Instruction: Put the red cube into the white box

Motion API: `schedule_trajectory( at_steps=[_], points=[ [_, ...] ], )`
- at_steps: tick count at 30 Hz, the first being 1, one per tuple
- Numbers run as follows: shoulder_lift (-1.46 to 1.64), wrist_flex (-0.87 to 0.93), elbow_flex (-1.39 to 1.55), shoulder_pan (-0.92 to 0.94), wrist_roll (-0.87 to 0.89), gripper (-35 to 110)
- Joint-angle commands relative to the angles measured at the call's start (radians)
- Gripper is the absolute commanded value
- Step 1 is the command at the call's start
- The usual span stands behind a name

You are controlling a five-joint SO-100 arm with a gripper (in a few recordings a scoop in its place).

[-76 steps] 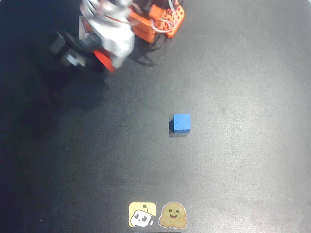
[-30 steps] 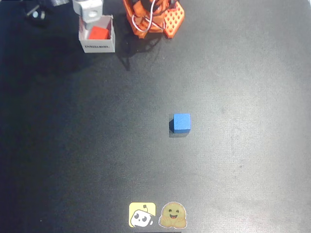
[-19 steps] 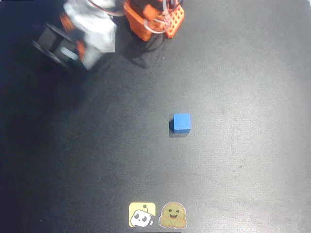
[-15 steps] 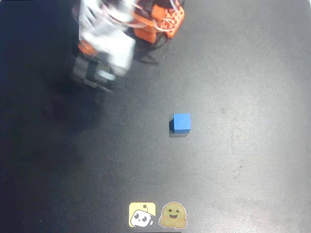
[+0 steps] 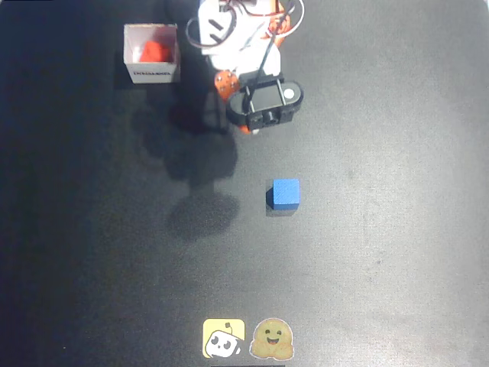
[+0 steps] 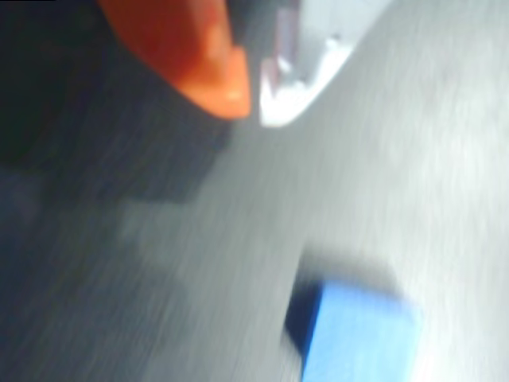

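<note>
Dark tabletop (image 5: 367, 252): red cube (image 5: 153, 52) sits inside white box (image 5: 151, 53), left of the gripper (image 6: 253, 89), now swung away, fingertips pressed together.

Dark table (image 5: 397, 252) with white box (image 5: 153, 73), blue cube (image 5: 286, 193), two stickers (image 5: 247, 339).

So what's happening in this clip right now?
The red cube already lies inside the white box near the top left of the overhead view. The arm is over the table between the box and the blue cube, carrying nothing. In the wrist view the pincer has its tips close together with nothing between them, and the blue cube shows blurred below it.
</note>
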Motion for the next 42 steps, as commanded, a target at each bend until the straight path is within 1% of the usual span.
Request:
schedule_trajectory(
  at_steps=[1,5,9,15,18,22,26,42],
  points=[
    [0.132,0.046,0.067,-0.017,-0.011,0],
    [0.365,0.117,0.204,-0.017,-0.011,0],
    [0.367,0.095,0.224,-0.009,-0.014,0],
    [0.367,-0.063,0.356,-0.009,-0.003,0],
    [0.367,-0.112,0.417,-0.009,0.0,0],
    [0.367,-0.049,0.417,-0.009,0.029,0],
    [0.367,0.044,0.419,-0.011,0.126,0],
    [0.367,0.044,0.419,-0.008,0.127,0]
  ],
)
